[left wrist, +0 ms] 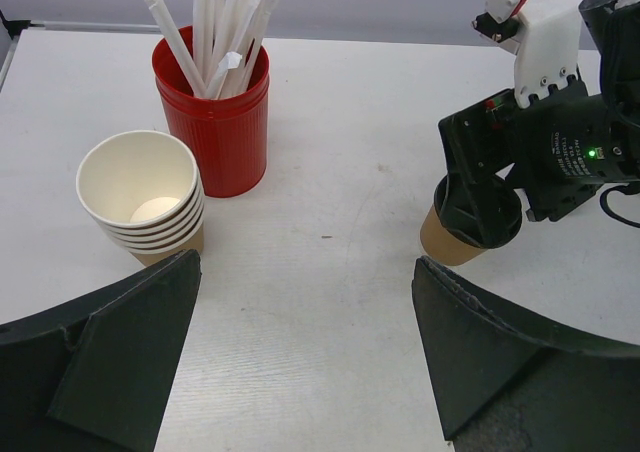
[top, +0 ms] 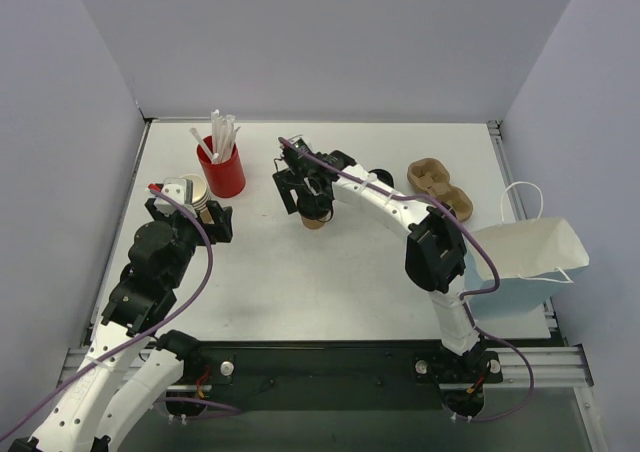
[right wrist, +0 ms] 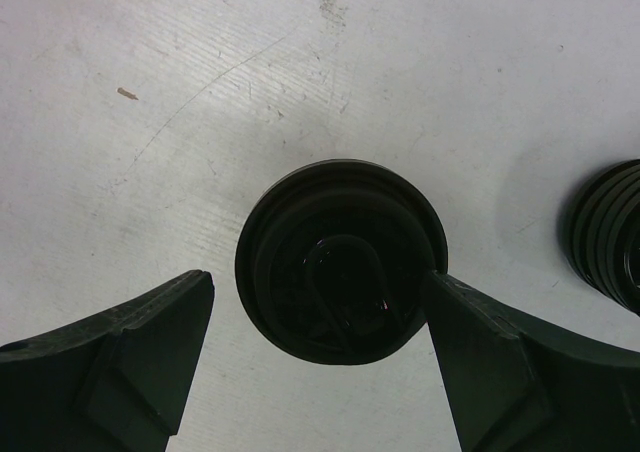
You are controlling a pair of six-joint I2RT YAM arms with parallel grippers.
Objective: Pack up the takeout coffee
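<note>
Coffee: we see the takeout coffee (right wrist: pixel 340 262) upright mid-counter (top: pixel 300 282), right of the red straw holder (top: pixel 222 170).
Right fingers (right wrist: pixel 465 332): apart, straddling its black lid, not clamped.
Left fingers (left wrist: pixel 150 307): apart, empty, by the stacked cups (left wrist: pixel 140 192).

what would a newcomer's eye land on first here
The red tin of white straws stands out at the table's back left. Mid-table, the right gripper hangs over the takeout coffee, jaws open either side of its black lid. A light-blue paper bag sits at the right edge.

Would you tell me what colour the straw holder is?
The straw holder is red, clearest in the left wrist view.
</note>
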